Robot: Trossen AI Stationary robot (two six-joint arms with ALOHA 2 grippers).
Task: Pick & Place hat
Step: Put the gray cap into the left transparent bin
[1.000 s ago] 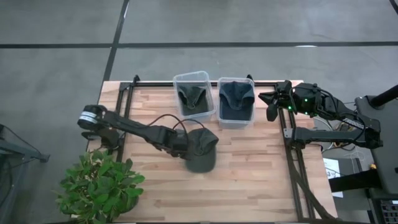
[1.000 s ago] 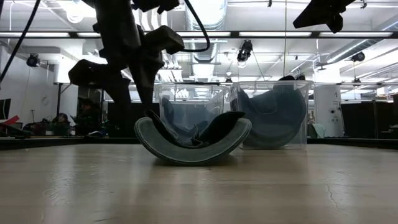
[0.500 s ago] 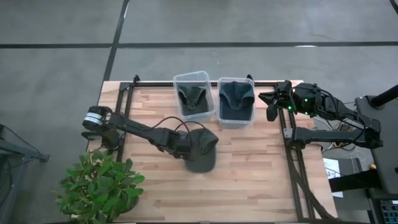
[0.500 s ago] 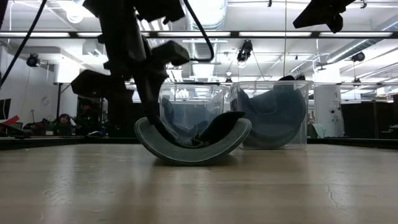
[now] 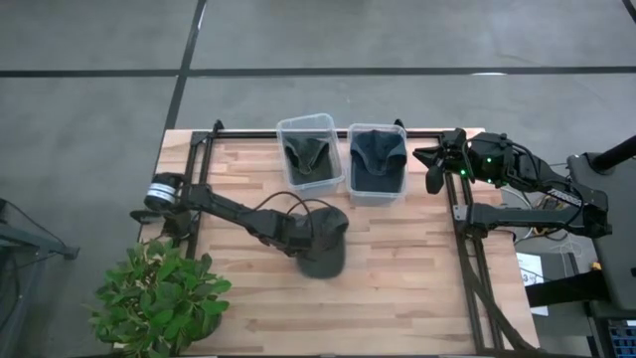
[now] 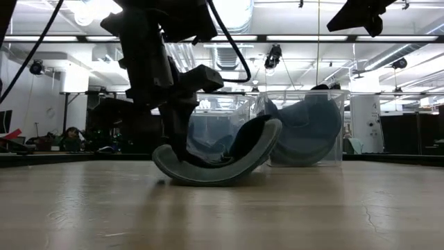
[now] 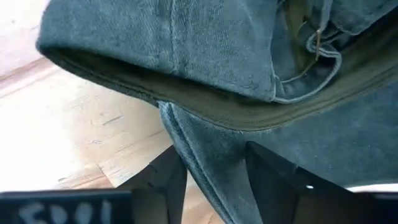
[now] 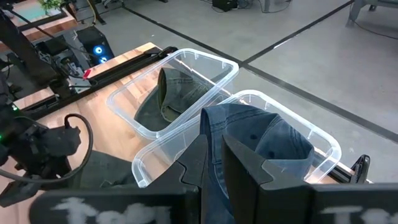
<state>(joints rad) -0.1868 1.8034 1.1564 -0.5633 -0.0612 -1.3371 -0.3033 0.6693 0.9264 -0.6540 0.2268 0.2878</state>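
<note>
A dark green cap (image 5: 321,245) lies upside down on the wooden table, its curved brim (image 6: 208,170) toward the near edge. My left gripper (image 5: 296,239) is at the cap's left side, partly open. A clear bin (image 5: 310,151) at the far side holds another green cap. The clear bin (image 5: 378,164) beside it holds a blue cap. My right gripper (image 5: 435,167) waits, shut and empty, high at the table's far right. My left gripper has the cap's brim at its left part (image 7: 199,155) between its two fingers (image 7: 165,183). It comes from the table's left, slanting down. The brim's underside rests on the table (image 6: 201,179), and its right end is tipped up (image 6: 267,132).
A potted plant (image 5: 159,293) stands at the table's near left corner. Black frame rails (image 5: 467,249) run along the right and far edges. The two bins (image 8: 186,81) stand side by side just beyond the cap. Bare wood (image 5: 397,288) lies to the near right.
My left gripper has gone toward the table's right, down onto the cap's left side. The cap has tipped: the brim's right end has risen while its underside stays on the table.
</note>
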